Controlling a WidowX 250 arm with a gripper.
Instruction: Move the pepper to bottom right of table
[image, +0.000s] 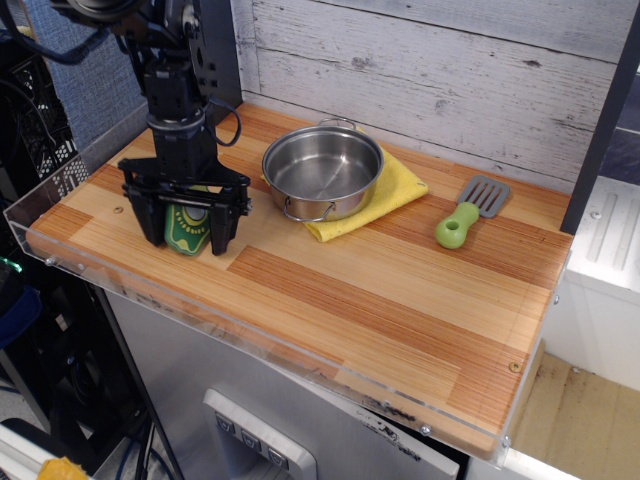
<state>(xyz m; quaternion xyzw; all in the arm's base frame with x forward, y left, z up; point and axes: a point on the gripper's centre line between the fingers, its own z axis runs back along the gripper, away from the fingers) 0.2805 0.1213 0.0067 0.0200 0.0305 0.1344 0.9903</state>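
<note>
We judge the pepper (186, 226) light, stiff, slick plastic, best pinched across its rim, as the gripper (187, 226) has it, closed on it at the bench's (400, 300) left.

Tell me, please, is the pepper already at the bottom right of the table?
No, the pepper is at the left end of the table, between the fingers of the gripper, far from the bottom right corner.
</note>
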